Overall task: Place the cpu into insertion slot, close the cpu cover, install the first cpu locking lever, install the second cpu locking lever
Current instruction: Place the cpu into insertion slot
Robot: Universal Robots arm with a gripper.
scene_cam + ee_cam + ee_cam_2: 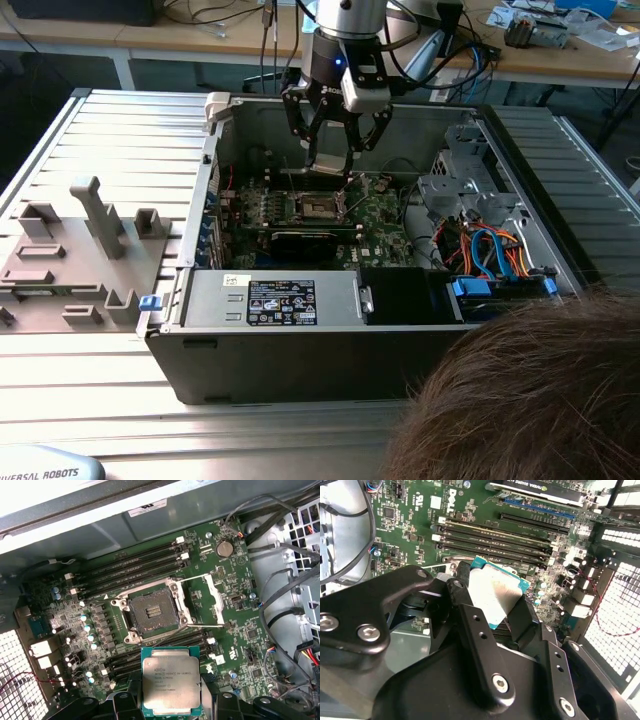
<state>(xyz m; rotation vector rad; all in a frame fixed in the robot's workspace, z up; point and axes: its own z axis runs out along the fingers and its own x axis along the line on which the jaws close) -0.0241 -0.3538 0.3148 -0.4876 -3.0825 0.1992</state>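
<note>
While gripper (331, 165) holds it, cpu (171, 682) gleams.

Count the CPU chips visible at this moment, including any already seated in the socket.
1. The cpu is clamped in the gripper above the motherboard; the insertion slot lies open and empty, so none is hidden there.

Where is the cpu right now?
The cpu is clamped in the jaws of the gripper, above the green circuit board inside the open computer case; in the first wrist view it lies apart from the empty insertion slot.
</note>
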